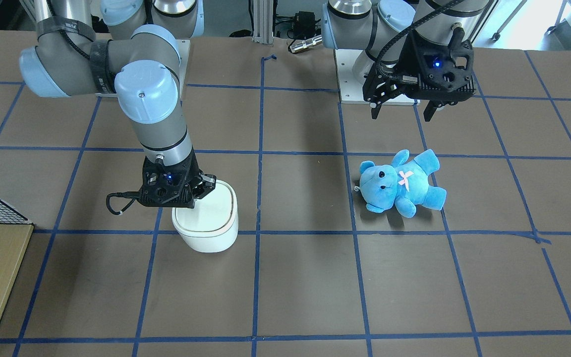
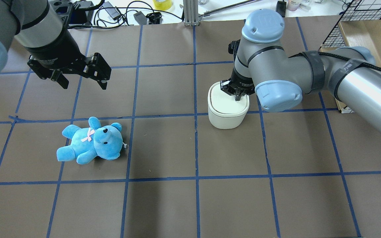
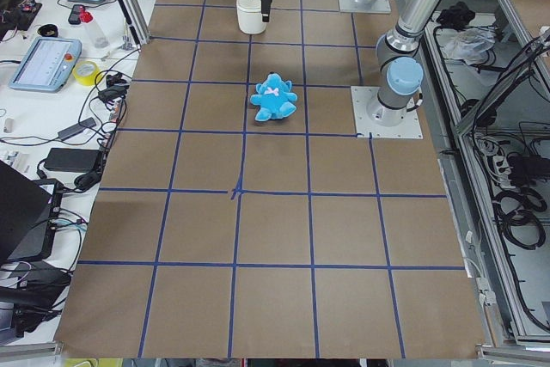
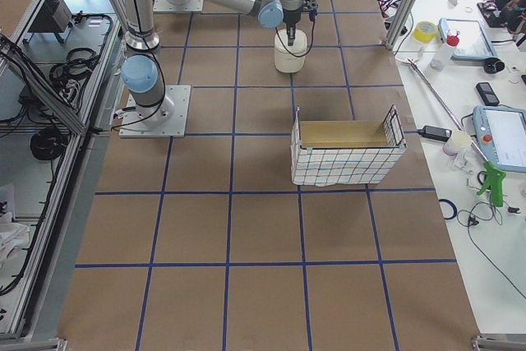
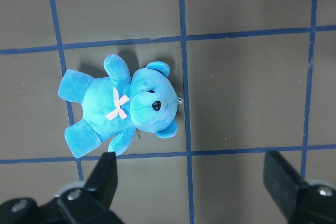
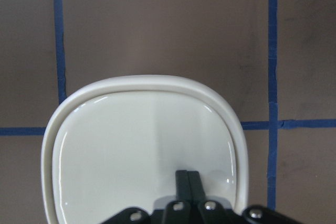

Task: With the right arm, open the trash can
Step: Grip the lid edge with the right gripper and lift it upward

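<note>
The white trash can (image 2: 223, 117) stands on the brown table, its flat lid (image 6: 142, 145) down. My right gripper (image 2: 237, 96) points straight down over the lid's edge nearest the robot. In the right wrist view its fingers (image 6: 187, 179) are shut together and their tips rest on the lid. The same gripper (image 1: 192, 197) shows in the front view, above the can (image 1: 211, 228). My left gripper (image 2: 82, 83) hangs open and empty above the table, away from the can.
A blue teddy bear (image 2: 91, 142) lies on its back below the left gripper (image 5: 194, 179), also in the left wrist view (image 5: 121, 106). A wire basket with a wooden floor (image 4: 345, 154) stands on the robot's right, beyond the can. Cables and tools lie along the far table edge (image 2: 137, 15).
</note>
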`<state>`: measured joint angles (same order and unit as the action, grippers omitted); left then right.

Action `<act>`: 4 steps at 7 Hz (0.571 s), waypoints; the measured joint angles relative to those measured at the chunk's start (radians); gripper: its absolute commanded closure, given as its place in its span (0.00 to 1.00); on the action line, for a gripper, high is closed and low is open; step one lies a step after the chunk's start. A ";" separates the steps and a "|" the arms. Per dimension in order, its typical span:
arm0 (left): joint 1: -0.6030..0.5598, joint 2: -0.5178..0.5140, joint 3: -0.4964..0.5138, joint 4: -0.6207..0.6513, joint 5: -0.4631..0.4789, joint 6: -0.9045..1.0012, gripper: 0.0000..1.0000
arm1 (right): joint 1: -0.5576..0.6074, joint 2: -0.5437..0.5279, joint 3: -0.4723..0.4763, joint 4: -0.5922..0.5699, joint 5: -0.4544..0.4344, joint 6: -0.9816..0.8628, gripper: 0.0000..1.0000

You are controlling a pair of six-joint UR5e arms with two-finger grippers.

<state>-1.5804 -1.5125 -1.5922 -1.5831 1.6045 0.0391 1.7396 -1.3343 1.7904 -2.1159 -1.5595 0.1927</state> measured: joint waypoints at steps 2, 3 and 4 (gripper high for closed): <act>0.000 0.000 0.000 0.000 0.000 0.000 0.00 | -0.004 -0.084 -0.037 0.071 0.004 0.011 0.00; 0.000 0.000 0.000 0.000 0.000 0.000 0.00 | -0.007 -0.124 -0.106 0.186 0.003 0.014 0.00; 0.000 0.000 0.000 0.000 0.000 0.000 0.00 | -0.011 -0.142 -0.214 0.335 0.001 0.014 0.00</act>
<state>-1.5801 -1.5125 -1.5923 -1.5828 1.6045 0.0394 1.7287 -1.4767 1.5765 -1.7805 -1.5586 0.2070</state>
